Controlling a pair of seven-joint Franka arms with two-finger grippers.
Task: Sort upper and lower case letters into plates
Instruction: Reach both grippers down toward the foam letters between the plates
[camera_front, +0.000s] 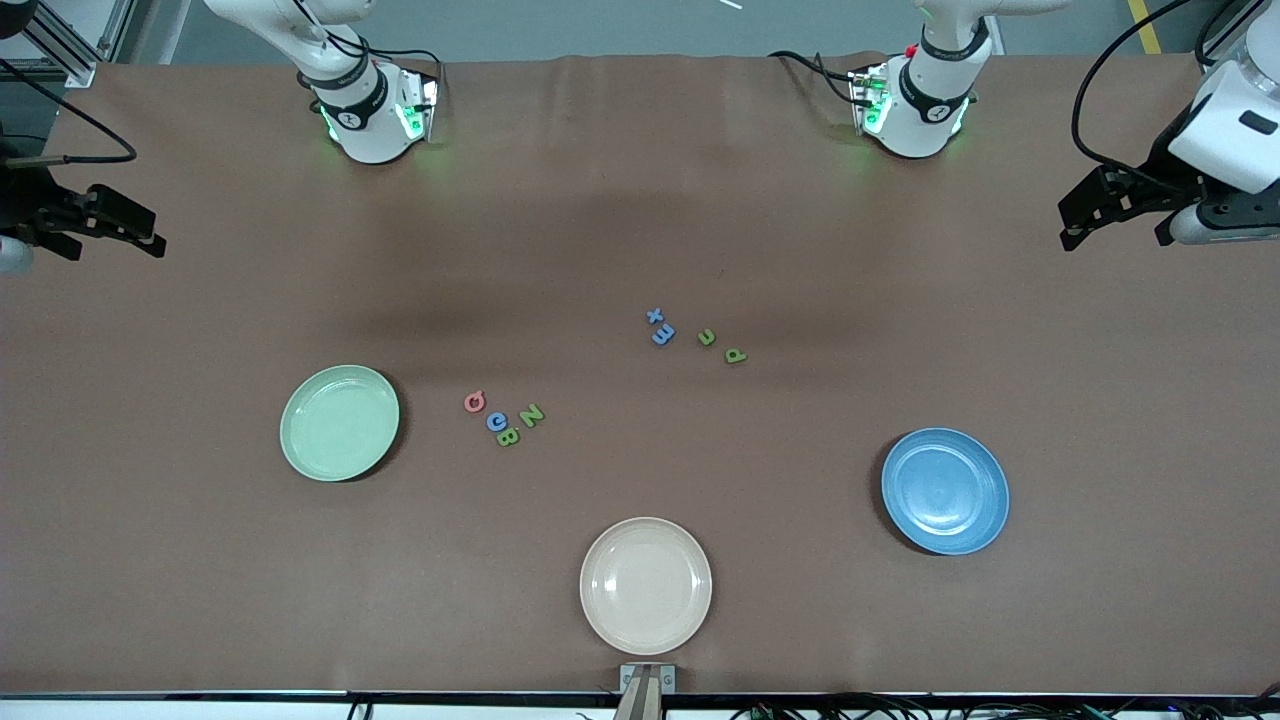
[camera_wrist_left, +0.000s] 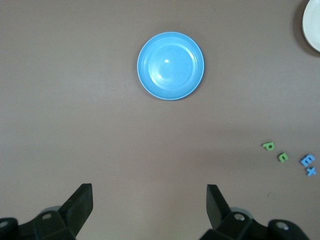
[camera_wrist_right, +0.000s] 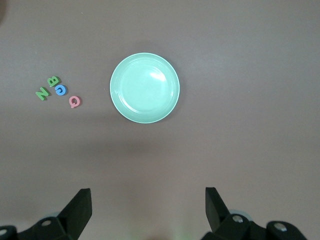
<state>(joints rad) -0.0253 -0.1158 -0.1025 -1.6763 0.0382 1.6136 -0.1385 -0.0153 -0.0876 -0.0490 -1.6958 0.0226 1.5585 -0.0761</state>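
the letters lie in two small clusters on the brown counter (camera_front: 640, 220), none yet in a plate. one cluster, a pink q (camera_front: 474, 402), a blue c (camera_front: 496, 421), a green b (camera_front: 508, 437) and a green n (camera_front: 531, 415), sits beside the mint green plate (camera_front: 339, 423); the other, a blue x (camera_front: 655, 316), a blue e (camera_front: 663, 335), a green u (camera_front: 706, 338) and a green p (camera_front: 735, 355), lies farther from the front camera, nearer the middle, well apart from the blue plate (camera_front: 945, 491). a cream plate (camera_front: 646, 585) sits nearest the camera. the left end effector (camera_front: 1085, 225) waits over the left arm's end of the counter, released, its fingers spread wide and empty; the right end effector (camera_front: 140, 235) waits the same way at the right arm's end. the letters look small, thin, light and probably stiff, so each likely needs a pinch across its narrow edges from above. those touching, like c and b, may shift or come up together. the plates look rigid and smooth, so a dropped letter could slide.
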